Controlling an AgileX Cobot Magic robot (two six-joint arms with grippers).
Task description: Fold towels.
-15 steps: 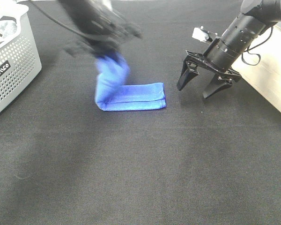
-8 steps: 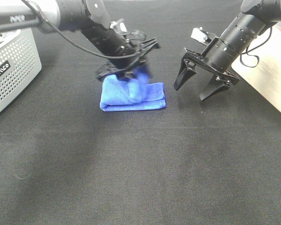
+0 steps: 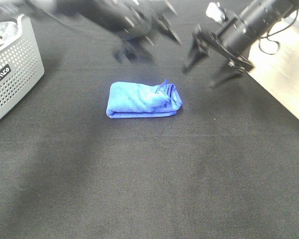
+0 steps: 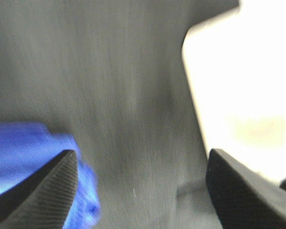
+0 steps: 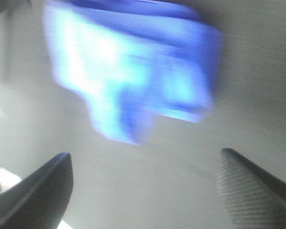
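Note:
The blue towel (image 3: 143,99) lies folded in a small thick bundle on the black table, a little rumpled at its right end. My left gripper (image 3: 147,37) is blurred, open and empty, lifted behind the towel. The towel's edge shows blurred in the left wrist view (image 4: 35,157) beside one fingertip. My right gripper (image 3: 209,62) is open and empty, raised to the right of and behind the towel. The towel fills the upper part of the right wrist view (image 5: 133,71), blurred, apart from the fingers.
A grey perforated basket (image 3: 15,69) stands at the left edge with things inside. A pale wooden surface (image 3: 289,74) borders the black table (image 3: 149,174) on the right.
My left gripper has let go of the towel's lifted end after laying it rightward over the rest, then pulled up and back. My right gripper has also risen and moved back.

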